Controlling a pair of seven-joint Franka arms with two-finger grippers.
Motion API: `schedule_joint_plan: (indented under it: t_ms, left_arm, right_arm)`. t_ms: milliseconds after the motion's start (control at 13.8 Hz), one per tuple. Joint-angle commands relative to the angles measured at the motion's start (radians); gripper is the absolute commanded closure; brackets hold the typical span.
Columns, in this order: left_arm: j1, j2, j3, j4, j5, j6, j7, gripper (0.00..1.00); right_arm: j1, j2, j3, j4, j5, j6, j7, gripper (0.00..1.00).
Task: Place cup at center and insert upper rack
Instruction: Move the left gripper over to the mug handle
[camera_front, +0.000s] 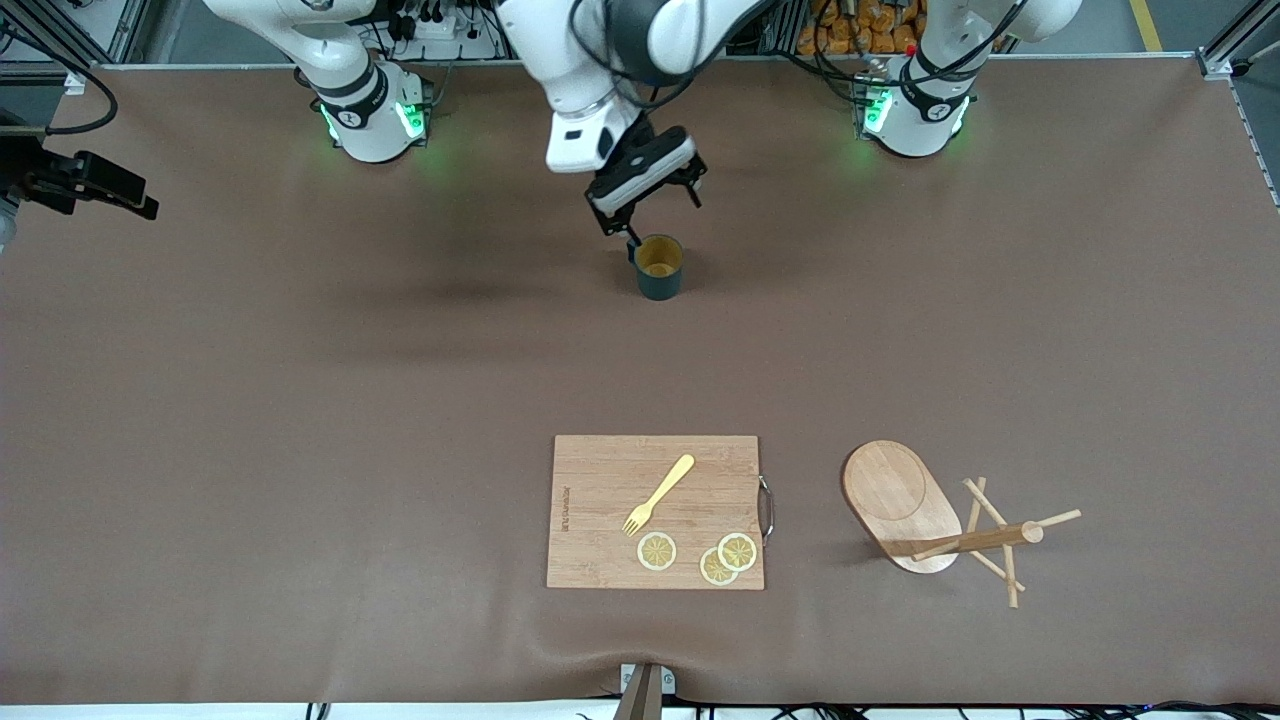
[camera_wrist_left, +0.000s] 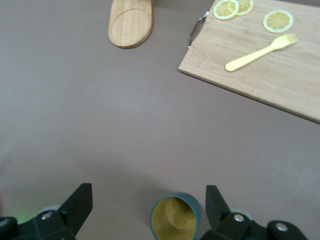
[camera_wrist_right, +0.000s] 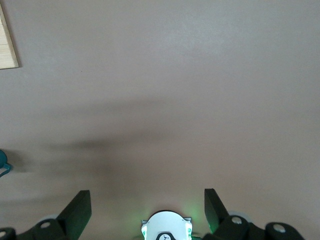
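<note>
The left gripper (camera_front: 662, 215) is hovering well above the teal mug (camera_front: 659, 267), jaws spread wide. The mug is standing at 12 o'clock from the cutting board (camera_front: 600, 480), the toppled mug tree (camera_front: 900, 500) at 3 o'clock. The right gripper (camera_wrist_right: 147, 210) is waiting, jaws spread.

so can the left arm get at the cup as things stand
Probably yes. The left gripper hangs high above the cup with its fingers open. The cup stands upright on bare table, nothing beside it; the cutting board lies well nearer the front camera.
</note>
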Motion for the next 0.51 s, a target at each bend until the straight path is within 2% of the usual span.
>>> schedule_joint_plan:
  t_ms: [0, 145, 434]
  left_arm:
    - [-0.04, 0.061, 0.012, 0.058, 0.045, -0.015, -0.003, 0.0]
    - [-0.069, 0.089, 0.012, 0.058, 0.045, -0.017, -0.025, 0.0]
    - [-0.147, 0.176, 0.017, 0.056, 0.059, -0.018, -0.193, 0.0]
  right_arm:
    - [-0.018, -0.018, 0.016, -0.018, -0.013, -0.004, 0.008, 0.0]
    - [-0.023, -0.017, 0.015, -0.02, -0.013, -0.004, 0.008, 0.0]
    - [-0.035, -0.015, 0.016, -0.029, -0.011, 0.002, 0.008, 0.0]
